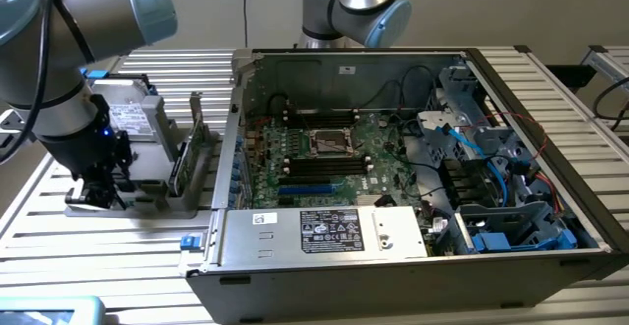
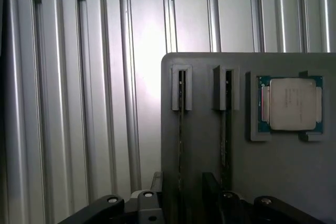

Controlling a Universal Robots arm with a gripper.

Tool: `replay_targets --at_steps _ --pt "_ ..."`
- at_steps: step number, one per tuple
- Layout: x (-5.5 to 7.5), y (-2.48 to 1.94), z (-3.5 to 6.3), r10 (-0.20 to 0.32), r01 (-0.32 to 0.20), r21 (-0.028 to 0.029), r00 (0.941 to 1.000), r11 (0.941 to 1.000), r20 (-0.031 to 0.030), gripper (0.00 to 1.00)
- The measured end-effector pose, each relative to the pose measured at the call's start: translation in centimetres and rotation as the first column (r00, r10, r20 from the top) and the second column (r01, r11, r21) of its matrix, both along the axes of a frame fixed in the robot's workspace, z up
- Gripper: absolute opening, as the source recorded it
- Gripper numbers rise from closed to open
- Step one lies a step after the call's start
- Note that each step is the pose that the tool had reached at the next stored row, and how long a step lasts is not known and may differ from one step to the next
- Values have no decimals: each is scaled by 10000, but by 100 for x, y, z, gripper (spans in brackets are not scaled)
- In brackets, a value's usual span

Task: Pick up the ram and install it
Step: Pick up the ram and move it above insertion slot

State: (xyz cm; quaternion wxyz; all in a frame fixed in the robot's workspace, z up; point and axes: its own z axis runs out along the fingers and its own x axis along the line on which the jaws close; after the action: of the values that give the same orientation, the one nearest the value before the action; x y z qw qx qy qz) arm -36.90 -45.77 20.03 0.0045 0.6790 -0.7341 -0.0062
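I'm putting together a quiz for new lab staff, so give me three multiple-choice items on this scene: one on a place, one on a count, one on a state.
1. Where is the gripper relative to the computer case?
A) Inside it, over the fan
B) On top of its white label
C) Outside it, at the grey holder on the exterior view's left

2. How many narrow slots does the holder have beside the processor chip?
A) One
B) Two
C) Four

3. What state is the case in?
A) Open, with the motherboard exposed
B) Shut, panel on
C) Stripped of all parts

Answers:
1 C: the exterior view shows the gripper at the holder, clear of the case.
2 B: the wrist view shows two slots side by side.
3 A: the board and cables lie in plain sight.
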Motion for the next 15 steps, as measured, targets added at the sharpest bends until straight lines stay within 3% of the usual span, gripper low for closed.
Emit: replay_targets --at_steps 3,5,6,7,15 --pt "0 0 -19 -1 1 -1 10000 10000 -1 40" --pt "0 0 -24 -1 1 -1 10000 10000 -1 27" --pt "-1 0 -23 -2 2 -2 10000 10000 -1 27" --pt "-1 0 -17 -2 2 -3 10000 10000 0 16" --pt "-6 0 289 -1 1 -1 10000 10000 32 13"
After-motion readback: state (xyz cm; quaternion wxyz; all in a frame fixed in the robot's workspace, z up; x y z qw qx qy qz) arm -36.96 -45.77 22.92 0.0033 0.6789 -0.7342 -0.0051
